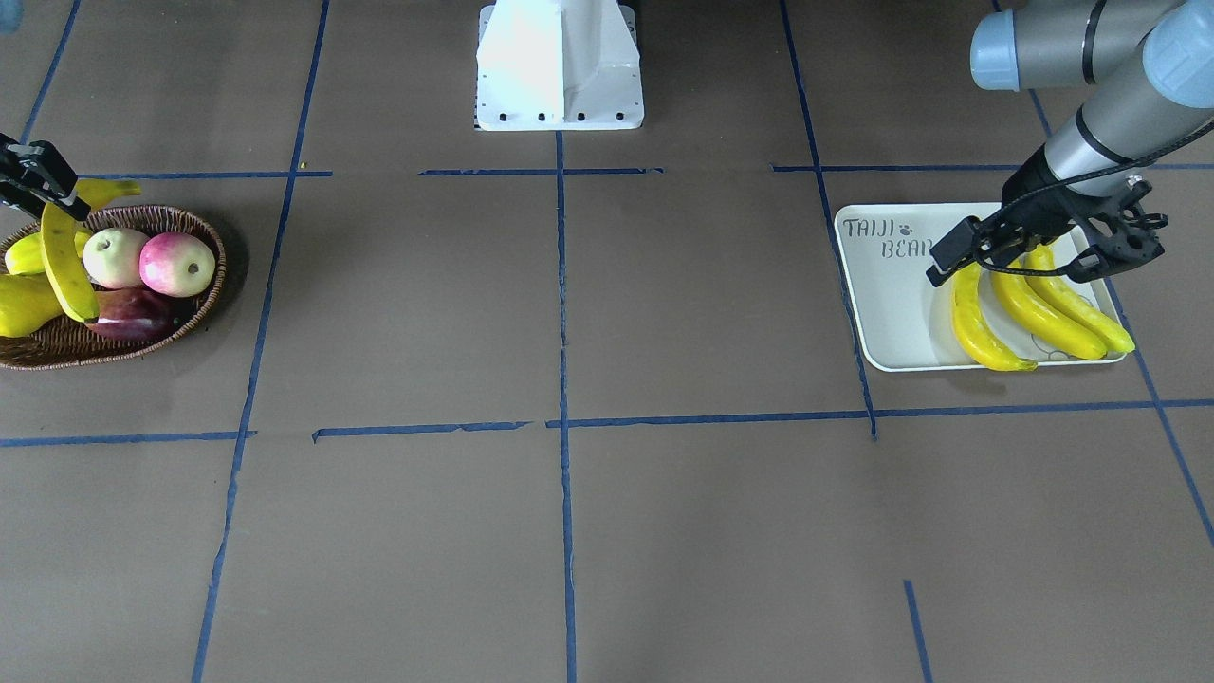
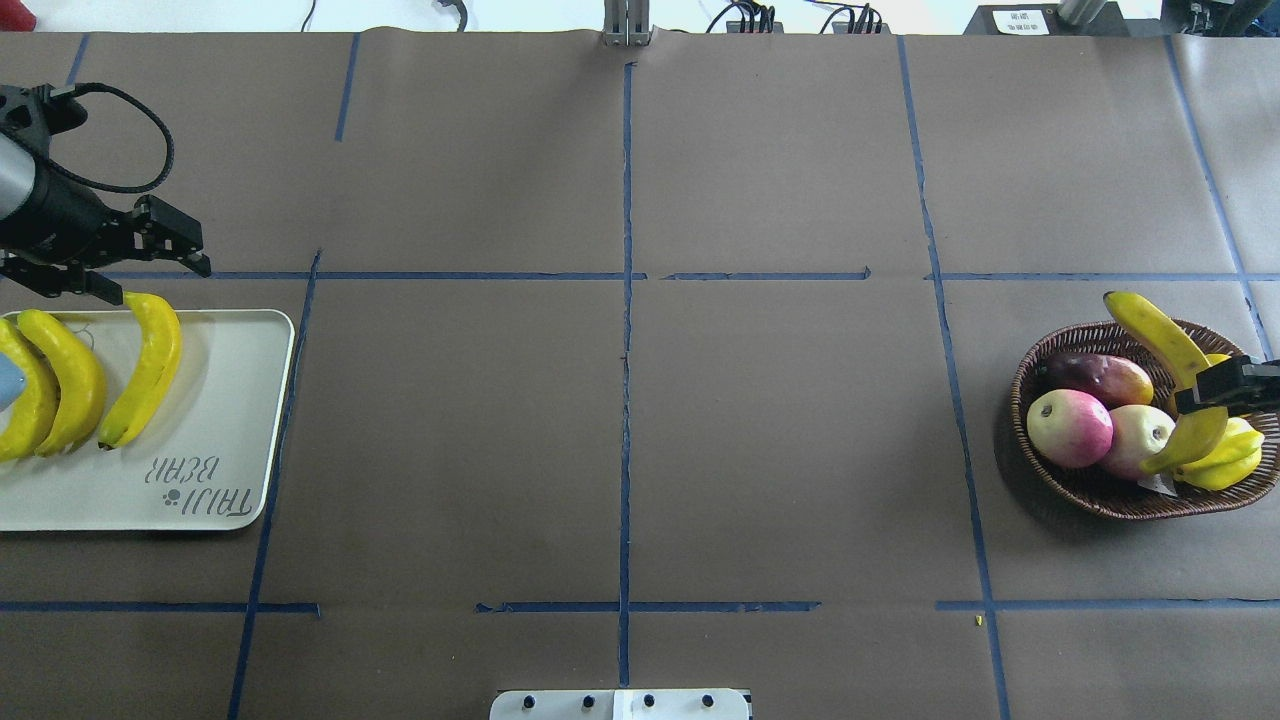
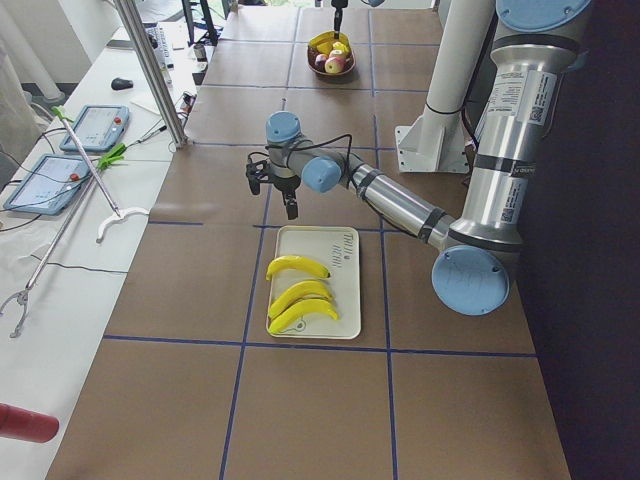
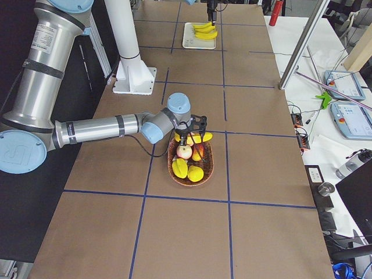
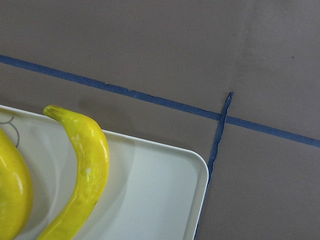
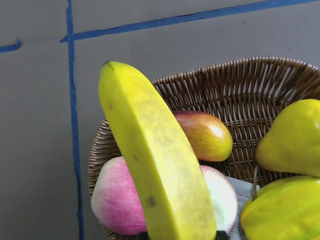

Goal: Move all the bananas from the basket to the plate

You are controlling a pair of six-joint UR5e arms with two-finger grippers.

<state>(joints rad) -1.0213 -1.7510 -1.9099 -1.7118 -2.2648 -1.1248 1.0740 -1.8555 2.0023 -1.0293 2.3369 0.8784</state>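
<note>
Three bananas lie side by side on the plate, a pale tray printed "TAIJI BEAR"; they also show in the overhead view. My left gripper is open and empty, well above the far tips of these bananas. The left wrist view shows one banana near the plate's corner. My right gripper is shut on the fourth banana and holds it slightly above the wicker basket. This banana crosses the middle of the right wrist view.
The basket also holds two pink-green apples, a dark red mango and yellow-green pear-like fruits. The white robot base stands mid-table at the robot's edge. Brown paper with blue tape lines lies between basket and plate.
</note>
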